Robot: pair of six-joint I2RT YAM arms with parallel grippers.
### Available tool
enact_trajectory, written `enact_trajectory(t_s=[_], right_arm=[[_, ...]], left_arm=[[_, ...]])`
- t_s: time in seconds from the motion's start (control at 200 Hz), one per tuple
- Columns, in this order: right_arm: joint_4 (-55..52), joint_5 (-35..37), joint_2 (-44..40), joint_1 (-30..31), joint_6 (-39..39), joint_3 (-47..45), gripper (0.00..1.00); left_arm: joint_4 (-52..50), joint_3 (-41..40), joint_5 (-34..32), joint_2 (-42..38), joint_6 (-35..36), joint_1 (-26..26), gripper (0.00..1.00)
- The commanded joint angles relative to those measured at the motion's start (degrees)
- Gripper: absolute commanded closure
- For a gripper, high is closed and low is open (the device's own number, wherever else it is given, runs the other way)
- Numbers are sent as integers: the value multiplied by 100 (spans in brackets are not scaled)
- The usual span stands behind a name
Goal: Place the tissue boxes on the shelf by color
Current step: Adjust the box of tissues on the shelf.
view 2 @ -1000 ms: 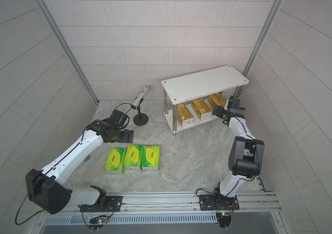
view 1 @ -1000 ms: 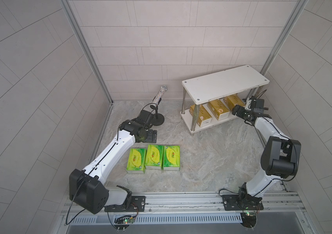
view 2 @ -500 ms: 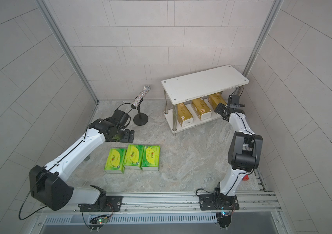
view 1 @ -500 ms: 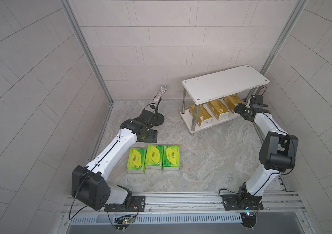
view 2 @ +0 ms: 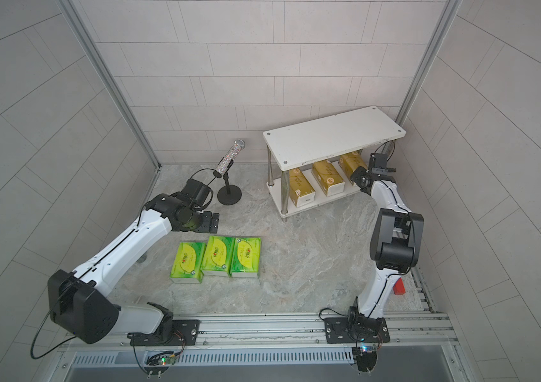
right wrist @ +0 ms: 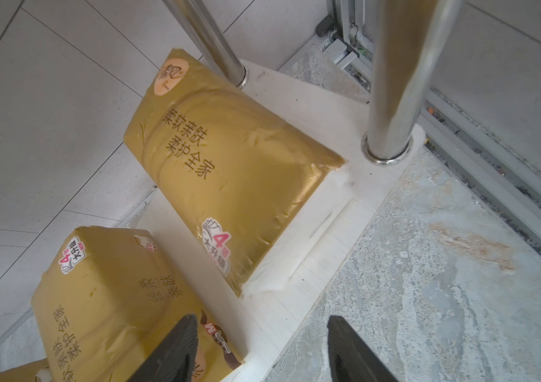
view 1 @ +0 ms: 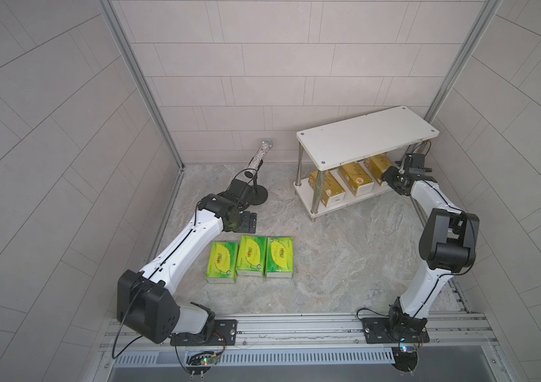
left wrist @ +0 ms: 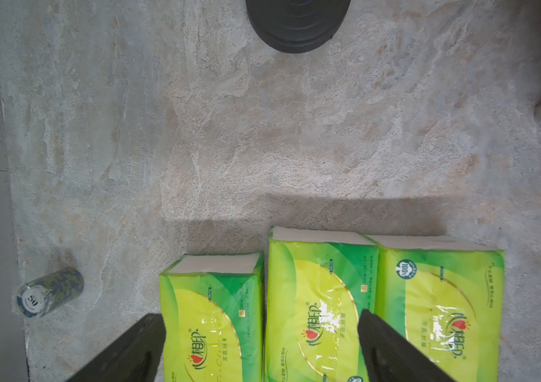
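Three green tissue packs (view 1: 251, 256) lie flat, side by side and touching, on a grey stone-patterned table (view 1: 345, 264). They are soft bricks in glossy film with a yellow leaf, and their white paper ends show in the left wrist view. The left pincer (left wrist: 261, 316) hangs above them, its two black fingers spread wide and holding nothing; only their tips enter that view.

Three gold tissue packs (view 1: 356, 178), in crinkled shiny wrap with small labels, sit in a row on the lower board of the shelf (view 1: 366, 134), a white two-board rack on chrome legs (right wrist: 391, 82). The top board hides their far ends in both top views.

The right pincer (right wrist: 262, 319) is at the shelf's end, its jaws partly apart with a corner of the middle gold pack, the board's edge and stone table between them. One finger overlaps the middle gold pack, perhaps touching it — the view does not settle that.

A black round-footed stand (view 1: 257, 197) carries a tilted glittery tube. A small roll of chips (left wrist: 49, 292) lies near the side wall.

Compared with a second ago, all six packs sit where they were — the right arm has edged nearer the shelf.
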Motion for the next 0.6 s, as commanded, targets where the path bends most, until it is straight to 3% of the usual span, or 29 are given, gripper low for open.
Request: enact_trajectory(t_s=[0.0, 0.595], right_arm=[[20, 133, 100, 37, 68, 108, 35], [4, 314, 350, 48, 323, 365, 47]], left_arm=[[-106, 93, -70, -92, -46, -24, 1], [-110, -24, -92, -242, -139, -29, 1]])
